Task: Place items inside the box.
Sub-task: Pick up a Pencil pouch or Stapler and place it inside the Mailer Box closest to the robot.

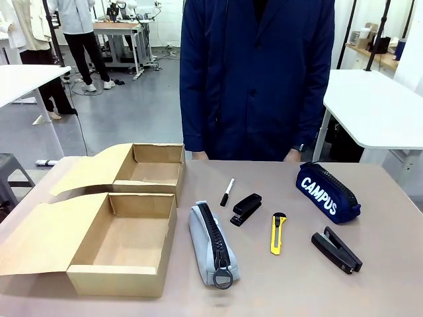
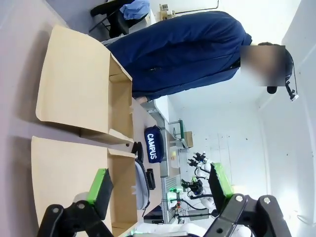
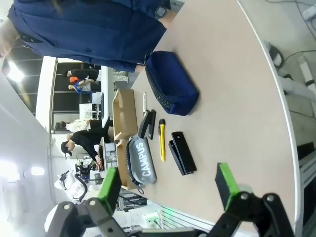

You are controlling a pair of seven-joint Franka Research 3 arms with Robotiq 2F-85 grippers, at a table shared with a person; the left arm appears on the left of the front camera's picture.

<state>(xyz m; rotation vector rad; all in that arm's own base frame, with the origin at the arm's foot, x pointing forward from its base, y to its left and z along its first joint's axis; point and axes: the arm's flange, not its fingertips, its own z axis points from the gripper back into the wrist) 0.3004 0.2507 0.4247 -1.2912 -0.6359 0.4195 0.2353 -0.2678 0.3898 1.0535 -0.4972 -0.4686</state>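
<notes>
Two open cardboard boxes lie at the table's left, a near box point(image 1: 80, 272) and a far box point(image 1: 158, 153). To their right lie a grey zip pencil case point(image 1: 213, 244), a black-and-white marker point(image 1: 227, 191), a black stapler point(image 1: 246, 209), a yellow utility knife point(image 1: 278, 232), a navy "CAMPUS" pouch point(image 1: 327, 191) and a second stapler point(image 1: 336, 249). My left gripper point(image 2: 160, 185) is open and empty, looking over the boxes point(image 2: 74, 84) from the side. My right gripper point(image 3: 168, 186) is open and empty, above the table's right side, facing the navy pouch point(image 3: 173, 84), stapler point(image 3: 181, 152) and knife point(image 3: 161, 139).
A person in a navy coat point(image 1: 258, 72) stands at the far edge, hands resting on the table rim. The boxes' flaps point(image 1: 39, 238) spread out to the left. Bare tabletop point(image 1: 390, 218) lies right of the pouch. White tables stand behind on both sides.
</notes>
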